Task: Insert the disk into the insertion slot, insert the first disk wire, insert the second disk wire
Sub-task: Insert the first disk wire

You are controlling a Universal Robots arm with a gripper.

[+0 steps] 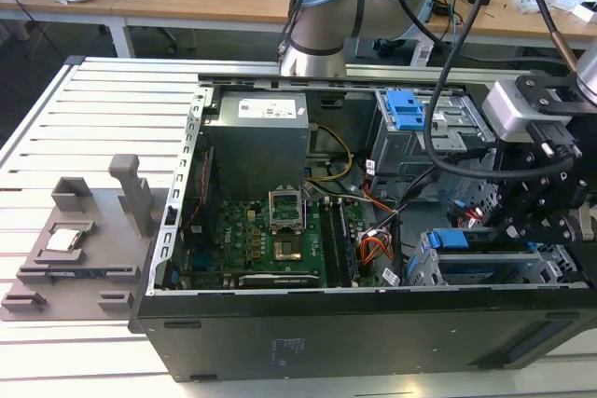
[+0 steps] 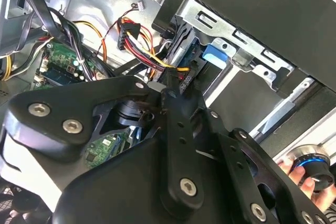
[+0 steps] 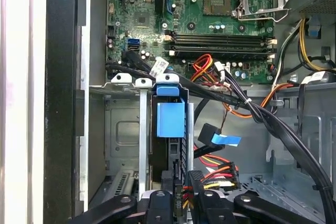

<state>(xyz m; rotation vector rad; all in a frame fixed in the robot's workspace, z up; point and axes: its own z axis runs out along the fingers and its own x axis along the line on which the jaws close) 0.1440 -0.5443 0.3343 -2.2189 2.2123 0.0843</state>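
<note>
Gripper (image 2: 164,88) linkage is right up against the lens in both wrist views, jaws open at the black plug (image 3: 189,180) of a red-and-yellow wire bundle. That plug sits right by the end of the disk (image 3: 170,119), which is already in the slot (image 1: 422,272) with its blue carrier showing. In the exterior view, the slot's at about 4 o'clock in the open case (image 1: 280,342), and the motherboard (image 1: 280,230) is round 9 o'clock from it.
</note>
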